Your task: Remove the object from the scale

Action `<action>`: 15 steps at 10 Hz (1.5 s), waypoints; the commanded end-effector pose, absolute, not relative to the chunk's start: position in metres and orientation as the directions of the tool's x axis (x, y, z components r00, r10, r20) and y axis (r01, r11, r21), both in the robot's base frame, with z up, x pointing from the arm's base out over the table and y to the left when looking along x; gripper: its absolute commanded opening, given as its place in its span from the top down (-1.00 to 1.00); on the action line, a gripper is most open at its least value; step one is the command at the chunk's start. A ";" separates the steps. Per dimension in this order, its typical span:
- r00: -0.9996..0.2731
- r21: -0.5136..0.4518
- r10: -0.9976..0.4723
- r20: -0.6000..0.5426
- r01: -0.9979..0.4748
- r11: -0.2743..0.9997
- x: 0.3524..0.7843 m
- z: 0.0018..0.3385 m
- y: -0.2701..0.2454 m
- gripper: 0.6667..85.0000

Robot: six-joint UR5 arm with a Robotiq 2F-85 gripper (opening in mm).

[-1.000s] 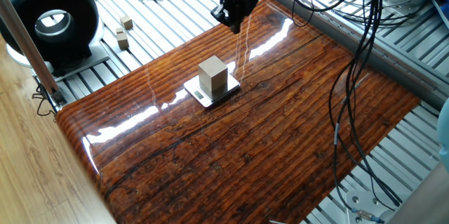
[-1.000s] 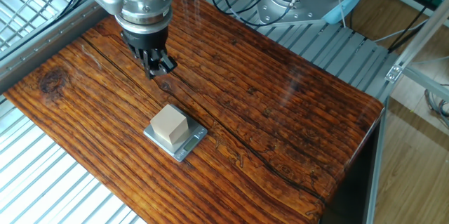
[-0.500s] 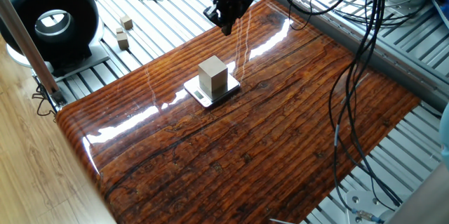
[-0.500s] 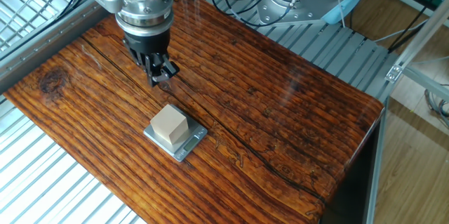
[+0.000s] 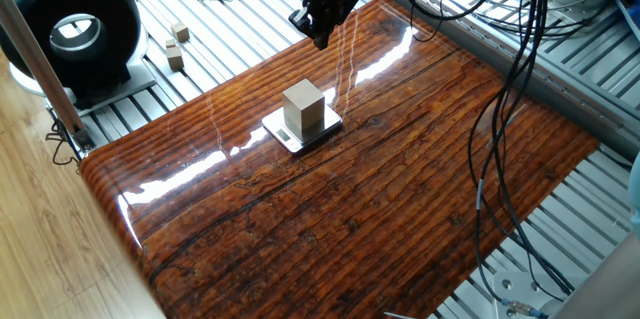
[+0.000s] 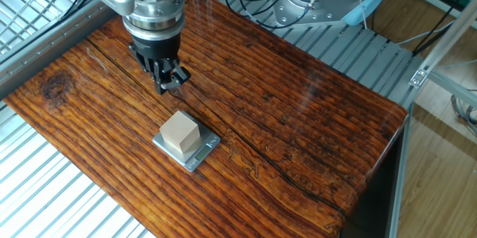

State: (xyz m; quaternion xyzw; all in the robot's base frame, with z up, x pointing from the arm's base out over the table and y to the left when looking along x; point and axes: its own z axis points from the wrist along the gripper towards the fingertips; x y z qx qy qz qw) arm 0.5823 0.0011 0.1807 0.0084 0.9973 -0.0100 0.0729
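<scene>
Currently claw (image 6: pixel 170 79) high, apart from block (image 6: pixel 181 133) on scale (image 6: pixel 200 157); fingers look clenched, empty; open first, centre over block, descend straight

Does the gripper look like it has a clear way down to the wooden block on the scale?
Probably yes. The gripper hangs above the table, off to one side of the block on the scale, with nothing between them.

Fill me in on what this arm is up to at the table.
A UR5 arm's gripper hangs empty above the wooden tabletop, off to one side of a pale wooden block. The block stands upright on a thin silver scale, untouched. The fingers are shut. Two small tan cubes sit off the board near a black ring-shaped device.
</scene>
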 end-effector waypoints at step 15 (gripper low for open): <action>-0.991 0.032 0.019 -0.134 0.015 0.999 0.579 0.179 0.017 0.99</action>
